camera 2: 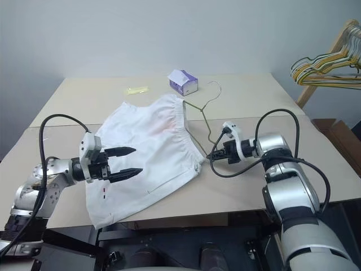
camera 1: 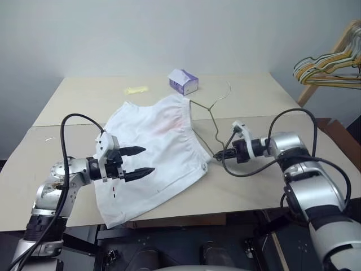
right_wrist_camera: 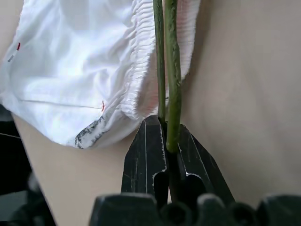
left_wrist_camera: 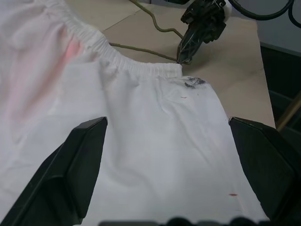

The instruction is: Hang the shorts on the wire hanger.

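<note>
Holding the wire hanger [camera 1: 210, 121] by its end corner beside the shorts [camera 1: 152, 155], both flat on the table [camera 1: 84, 96].
Shorts lie spread out, waistband facing the hanger, hems toward the left; left gripper [camera 1: 137, 162] hovers over them with fingers spread, empty, likely ready to lift cloth. Hanger runs along the waistband, long axis front to back, hook [camera 1: 225, 90] pointing away near the purple box [camera 1: 183, 81]. Right gripper [right_wrist_camera: 162, 141] is clamped on the wire at the corner, probably to feed it into the waist.
</note>
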You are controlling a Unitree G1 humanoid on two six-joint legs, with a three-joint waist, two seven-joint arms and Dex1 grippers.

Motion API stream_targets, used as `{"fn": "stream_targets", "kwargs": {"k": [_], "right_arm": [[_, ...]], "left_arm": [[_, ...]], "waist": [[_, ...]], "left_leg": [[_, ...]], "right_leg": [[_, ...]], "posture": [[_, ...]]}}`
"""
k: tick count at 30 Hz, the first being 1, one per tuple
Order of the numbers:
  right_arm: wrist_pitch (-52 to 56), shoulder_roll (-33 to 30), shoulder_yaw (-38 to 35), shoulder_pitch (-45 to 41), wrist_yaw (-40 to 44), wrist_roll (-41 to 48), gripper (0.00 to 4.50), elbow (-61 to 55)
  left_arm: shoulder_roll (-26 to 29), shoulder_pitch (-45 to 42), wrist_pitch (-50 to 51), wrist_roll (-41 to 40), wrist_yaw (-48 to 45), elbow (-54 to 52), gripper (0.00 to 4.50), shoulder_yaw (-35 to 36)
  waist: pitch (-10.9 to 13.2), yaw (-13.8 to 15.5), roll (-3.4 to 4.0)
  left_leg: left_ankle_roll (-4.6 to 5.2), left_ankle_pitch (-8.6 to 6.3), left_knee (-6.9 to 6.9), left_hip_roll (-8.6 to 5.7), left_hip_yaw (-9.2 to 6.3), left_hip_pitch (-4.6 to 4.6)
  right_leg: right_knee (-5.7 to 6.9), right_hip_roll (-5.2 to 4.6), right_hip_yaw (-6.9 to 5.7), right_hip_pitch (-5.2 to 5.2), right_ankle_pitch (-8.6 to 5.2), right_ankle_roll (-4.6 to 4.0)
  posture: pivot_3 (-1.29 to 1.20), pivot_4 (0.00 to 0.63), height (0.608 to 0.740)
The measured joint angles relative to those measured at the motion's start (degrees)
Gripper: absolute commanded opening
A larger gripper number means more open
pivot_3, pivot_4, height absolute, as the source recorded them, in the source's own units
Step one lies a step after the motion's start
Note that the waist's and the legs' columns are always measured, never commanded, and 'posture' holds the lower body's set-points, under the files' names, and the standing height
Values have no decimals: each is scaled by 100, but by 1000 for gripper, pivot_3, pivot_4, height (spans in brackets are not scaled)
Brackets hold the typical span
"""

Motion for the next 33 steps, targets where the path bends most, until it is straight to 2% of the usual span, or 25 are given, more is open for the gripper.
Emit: {"fn": "stream_targets", "kwargs": {"k": [4,10,13,17,25,33], "right_arm": [[-525,23,20,583,-460,-273,0,-1209],[-1217,-60,190,952,-1046,-881,0,-2641],[-1489,-103,396,1037,-1163,-1158,0,-3061],[-1525,-121,543,1046,-1228,-1408,0,-3523],[-1032,24,745,1041,-1266,-1685,0,-4119],[-793,29,891,1038,-1255,-1820,0,-4498]], "left_arm": [[114,-229,-158,-113,-226,159,4481,182],[283,-1443,-335,-373,-265,959,4481,914],[390,-2095,-569,-248,-205,1621,4481,998],[589,-2468,-1009,106,-784,2366,4481,739],[853,-3255,-1820,952,-2347,3251,4481,-321],[762,-4001,-2554,1849,-2523,4200,4481,-917]], "waist": [[3,-9,5],[3,-51,5],[3,-84,5],[3,-164,4],[3,-184,4],[3,-184,4]], "left_leg": [[-4,2,3,0,1,-5],[-13,8,2,0,-1,-1],[-14,8,2,-3,0,0],[-16,9,3,-3,1,-5],[-15,9,4,-1,2,-10],[-15,9,7,-1,0,-14]], "right_leg": [[6,0,0,-8,0,-1],[4,1,-2,-3,2,-3],[1,0,-1,0,3,-1],[-1,1,-3,-1,3,-1],[0,3,-4,-6,3,-1],[1,3,-5,-8,2,0]], "posture": [[29,0,740],[20,0,740],[18,0,740],[11,0,740],[3,0,740],[-2,0,740]]}}
